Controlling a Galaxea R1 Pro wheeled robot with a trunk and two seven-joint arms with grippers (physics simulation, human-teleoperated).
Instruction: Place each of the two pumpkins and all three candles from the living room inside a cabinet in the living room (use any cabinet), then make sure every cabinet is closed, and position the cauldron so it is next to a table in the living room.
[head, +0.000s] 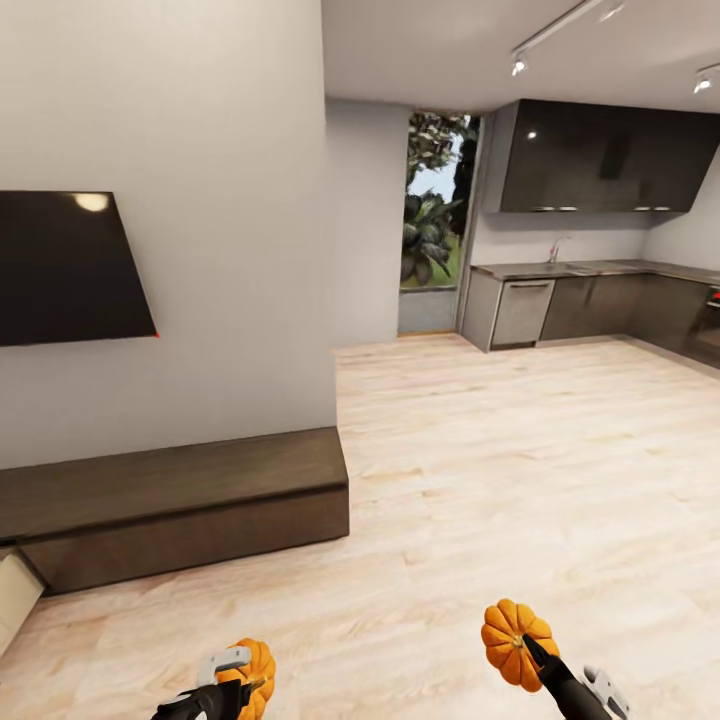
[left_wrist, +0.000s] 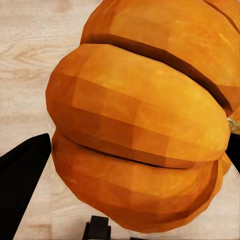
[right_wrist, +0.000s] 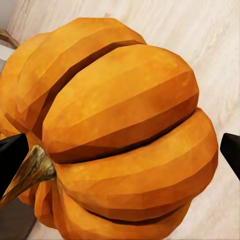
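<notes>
Matt ribbed pumpkins (right_wrist: 120, 135), pale wood-grain floor (head: 520, 480), seemingly glossy dark screen (head: 65, 265)

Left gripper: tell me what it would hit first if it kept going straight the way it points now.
The left gripper is shut on a pumpkin, which fills the space ahead of its fingers. Beyond the pumpkin, the left wrist view shows pale wood floor, so the floor would probably come first, though depth is unclear.

- My left gripper (head: 232, 683) is matte black, with a pale grey, rounded block fixed on top of it.
- My right gripper (head: 535, 655) has a slim black finger that tapers to a point, and a light grey, angular housing sits behind it.
- In both wrist views my fingertips (left_wrist: 22, 187) appear as flat, plain black wedges without markings.
</notes>
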